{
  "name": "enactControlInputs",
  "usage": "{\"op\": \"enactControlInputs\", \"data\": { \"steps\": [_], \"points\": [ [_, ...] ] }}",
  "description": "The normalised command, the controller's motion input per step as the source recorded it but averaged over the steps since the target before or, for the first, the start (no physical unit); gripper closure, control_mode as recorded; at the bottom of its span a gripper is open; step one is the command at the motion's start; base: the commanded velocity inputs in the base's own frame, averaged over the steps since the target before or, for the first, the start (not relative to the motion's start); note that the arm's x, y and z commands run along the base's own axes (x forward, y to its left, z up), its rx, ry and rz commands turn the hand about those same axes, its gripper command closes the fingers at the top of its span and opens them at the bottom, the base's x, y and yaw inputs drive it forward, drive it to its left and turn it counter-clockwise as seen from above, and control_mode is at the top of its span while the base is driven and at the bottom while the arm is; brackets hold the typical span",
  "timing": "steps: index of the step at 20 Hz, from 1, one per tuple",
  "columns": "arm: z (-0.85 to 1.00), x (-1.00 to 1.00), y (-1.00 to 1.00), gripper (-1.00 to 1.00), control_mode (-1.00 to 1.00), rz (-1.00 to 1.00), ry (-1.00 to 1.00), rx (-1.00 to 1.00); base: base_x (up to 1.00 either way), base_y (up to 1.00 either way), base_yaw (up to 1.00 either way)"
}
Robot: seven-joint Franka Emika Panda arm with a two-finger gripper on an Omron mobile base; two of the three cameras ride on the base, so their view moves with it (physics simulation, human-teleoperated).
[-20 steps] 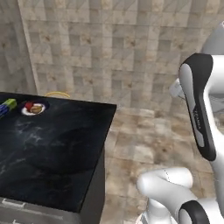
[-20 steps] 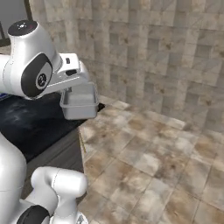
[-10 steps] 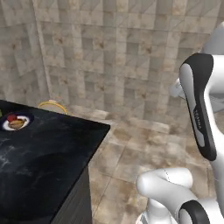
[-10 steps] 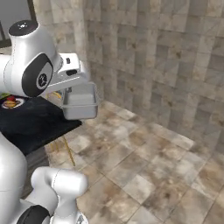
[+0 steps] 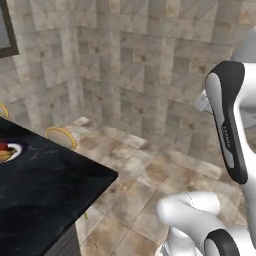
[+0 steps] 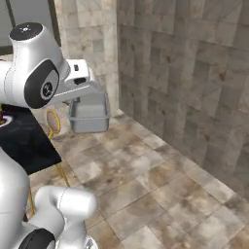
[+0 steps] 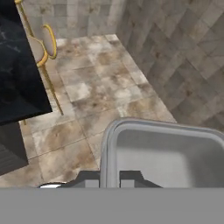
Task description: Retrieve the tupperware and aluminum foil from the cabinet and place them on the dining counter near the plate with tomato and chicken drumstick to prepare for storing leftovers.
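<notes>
My gripper [image 6: 92, 94] is shut on the rim of the tupperware [image 6: 89, 114], a translucent grey tray that hangs over the tiled floor just past the corner of the dining counter [image 6: 25, 142]. In the hand view the tupperware [image 7: 168, 154] lies right ahead of my gripper [image 7: 109, 178], whose tips pinch its left wall. At the far left of the black counter top [image 5: 45, 195] sits the plate [image 5: 11, 151], carrying a red tomato [image 5: 3, 147] and an orange-brown chicken drumstick [image 5: 4, 155]. The aluminum foil and the cabinet are out of view.
A gold-rimmed stool [image 5: 62, 136] stands beside the counter's far edge, also visible as the stool [image 7: 45, 43] in the hand view. Stone-tiled walls [image 6: 194, 78] close off the room to the right. Open tiled floor [image 6: 146, 185] spreads between counter and wall.
The whole picture has swung, so the camera moved: the counter and plate have slid left in both base views. The tupperware stays in my shut gripper.
</notes>
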Motion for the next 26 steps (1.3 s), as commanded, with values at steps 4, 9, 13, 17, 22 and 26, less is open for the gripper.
{"op": "enactControlInputs", "data": {
  "steps": [4,9,13,17,22,26],
  "points": [
    [0.0,0.0,0.0,1.0,1.0,0.0,0.0,0.0,0.82,-0.83,0.49],
    [0.0,0.0,0.0,1.0,1.0,0.0,0.0,0.0,0.62,-0.73,0.57],
    [0.0,0.0,0.0,1.0,1.0,0.0,0.0,0.0,0.53,-0.6,0.64],
    [0.0,0.0,0.0,1.0,1.0,0.0,0.0,0.0,0.52,-0.33,0.76],
    [0.0,0.0,0.0,1.0,1.0,0.0,0.0,0.0,0.52,-0.25,0.79],
    [0.0,0.0,0.0,1.0,1.0,0.0,0.0,0.0,0.46,-0.4,0.75]
  ]
}}
